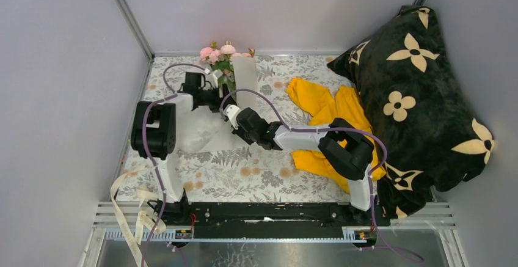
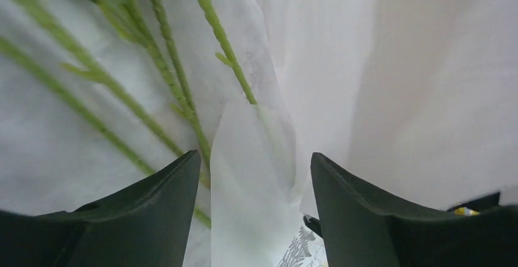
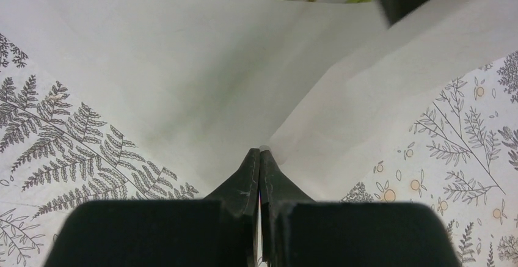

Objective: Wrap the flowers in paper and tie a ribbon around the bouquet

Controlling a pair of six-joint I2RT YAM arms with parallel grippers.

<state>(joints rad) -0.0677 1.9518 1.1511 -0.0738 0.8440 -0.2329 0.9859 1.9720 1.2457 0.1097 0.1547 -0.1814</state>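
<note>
Seen from above, the stems of the flowers (image 1: 221,53) vanish behind the left tool (image 1: 214,98) and the paper (image 1: 244,74), and that tool's tips cannot be made out there. In the left wrist view the top edge cuts off the blooms, and the lower stems (image 2: 165,59) fade behind a paper fold. In the right wrist view, whether the right tool (image 3: 259,157), its tips pressed together, pinches the paper is unclear. The ribbon (image 1: 122,212) runs out at the bottom edge. The right arm (image 1: 305,137) covers part of the yellow garment (image 1: 317,96).
</note>
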